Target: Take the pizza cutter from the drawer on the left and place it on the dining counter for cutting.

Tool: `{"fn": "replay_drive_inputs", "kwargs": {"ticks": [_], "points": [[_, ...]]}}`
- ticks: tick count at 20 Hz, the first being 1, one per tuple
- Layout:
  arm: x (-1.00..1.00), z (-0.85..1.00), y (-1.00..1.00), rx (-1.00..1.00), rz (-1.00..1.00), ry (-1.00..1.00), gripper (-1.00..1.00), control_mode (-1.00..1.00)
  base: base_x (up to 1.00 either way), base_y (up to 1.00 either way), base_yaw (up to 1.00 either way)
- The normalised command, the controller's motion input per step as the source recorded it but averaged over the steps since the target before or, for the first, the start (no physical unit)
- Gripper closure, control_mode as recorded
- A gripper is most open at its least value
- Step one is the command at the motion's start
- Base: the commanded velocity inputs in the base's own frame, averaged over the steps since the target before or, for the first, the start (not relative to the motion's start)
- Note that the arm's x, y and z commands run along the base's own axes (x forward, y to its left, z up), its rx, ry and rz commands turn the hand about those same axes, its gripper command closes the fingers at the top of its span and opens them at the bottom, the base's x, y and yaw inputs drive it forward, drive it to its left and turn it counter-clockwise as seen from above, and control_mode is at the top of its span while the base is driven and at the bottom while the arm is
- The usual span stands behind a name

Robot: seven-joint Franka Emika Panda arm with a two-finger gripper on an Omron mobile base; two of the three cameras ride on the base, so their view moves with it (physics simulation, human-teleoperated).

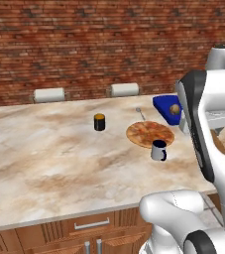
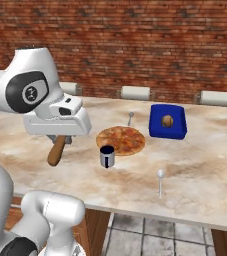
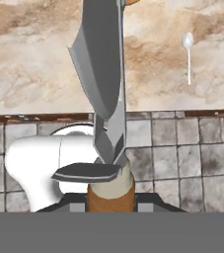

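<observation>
Above dining counter [image 2: 195,165], claw [image 2: 60,140] grips pizza cutter [image 2: 56,151], handle tilted.

From where I'm driving, the long marble-topped dining counter [image 2: 200,165] runs across in front of me, with the round flat pizza [image 2: 120,140] lying near its middle and the small metal mug [image 2: 106,156] just in front of it on my side. The blue box with a round brown thing on it [image 2: 168,121] is right of the pizza, the little dark cylindrical shaker [image 1: 99,122] well off to its left, a long-stemmed spoon [image 2: 160,181] sits toward the near right edge and another small utensil [image 2: 130,118] is just behind the pizza. The wooden-handled pizza cutter [image 2: 58,149] is held above the counter left of the pizza, the pale stools [image 2: 135,92] line the far side, and the wooden drawer with a short bar handle [image 1: 91,224] is under the near edge.
</observation>
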Motion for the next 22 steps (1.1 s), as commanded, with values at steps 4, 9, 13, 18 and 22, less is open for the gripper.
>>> {"fn": "replay_drive_inputs", "kwargs": {"ticks": [4,9,13,18,22], "points": [[0.33,0.00,0.84,0.00,0.06,0.00,1.00,-1.00,0.00,0.00,0.00],[0.44,-0.01,0.95,0.00,0.10,0.00,1.00,-1.00,0.00,0.00,0.00],[0.39,-0.11,0.69,0.00,0.13,0.00,1.00,-1.00,0.00,0.00,0.00],[0.58,-0.24,0.31,0.02,0.04,0.00,1.00,-1.00,0.00,0.00,0.00],[0.93,-0.28,0.05,0.01,0.00,0.00,1.00,-1.00,0.00,0.00,0.00]]}}
